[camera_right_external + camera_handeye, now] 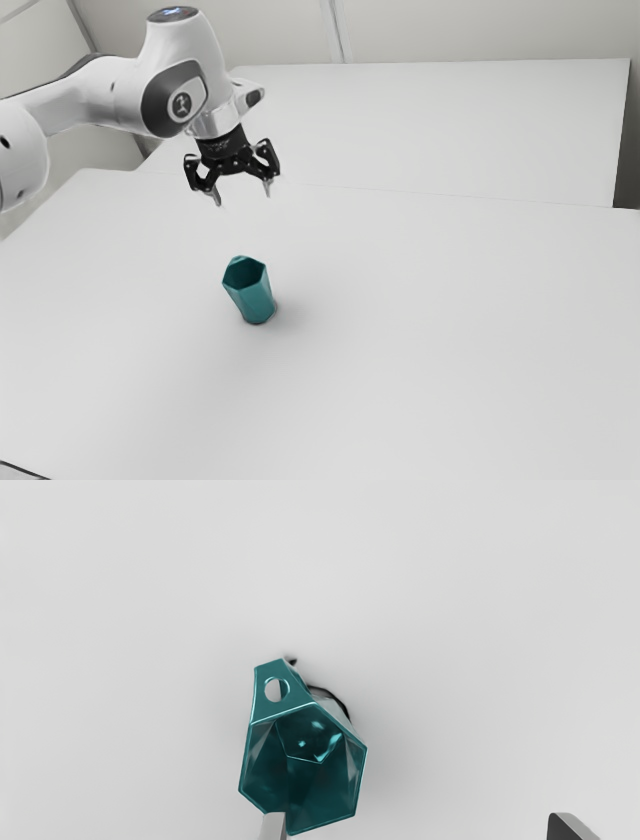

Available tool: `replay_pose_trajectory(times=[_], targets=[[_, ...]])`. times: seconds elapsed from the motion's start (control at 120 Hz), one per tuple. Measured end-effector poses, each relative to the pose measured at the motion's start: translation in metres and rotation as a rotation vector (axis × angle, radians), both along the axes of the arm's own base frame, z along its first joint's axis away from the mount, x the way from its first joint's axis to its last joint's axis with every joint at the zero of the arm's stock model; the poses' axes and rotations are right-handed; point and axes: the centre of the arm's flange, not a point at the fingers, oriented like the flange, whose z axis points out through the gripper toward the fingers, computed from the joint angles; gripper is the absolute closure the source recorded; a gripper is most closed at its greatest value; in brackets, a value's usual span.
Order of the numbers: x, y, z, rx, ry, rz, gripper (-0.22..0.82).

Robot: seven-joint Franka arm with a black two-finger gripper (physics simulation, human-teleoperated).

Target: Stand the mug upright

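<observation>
Nearest in the exterior view, the pale table spreads out from the near edge, and a thin dark line cuts across its near corner at the exterior view's left. Farther in, left of centre, is the teal mug. It stands upright on its base, mouth up, with a soft shadow at the exterior view's right of its foot. From the wrist I look down into its many-sided mouth to the floor inside. Its handle, pierced by a round hole, juts from the side of the rim away from my fingers.

Beyond the mug and above it hangs my gripper, tips down. My jaws are released, spread wide with nothing between them, well clear of the mug. My white arm reaches in from the exterior view's left. Farther back lies another white surface, and behind that, farthest off, rises a pale wall with an upright strip.
</observation>
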Motion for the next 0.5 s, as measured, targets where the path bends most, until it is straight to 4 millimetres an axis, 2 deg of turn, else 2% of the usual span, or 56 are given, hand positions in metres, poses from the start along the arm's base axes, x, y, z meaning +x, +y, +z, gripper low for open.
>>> replay_pose_trajectory(times=[0.35, 0.5], targets=[[-0.008, 0.014, 0.069, 0.002, 0.075, -0.12, 0.01], [-0.015, 0.013, 0.085, 0.002, 0.094, -0.187, 0.0]])
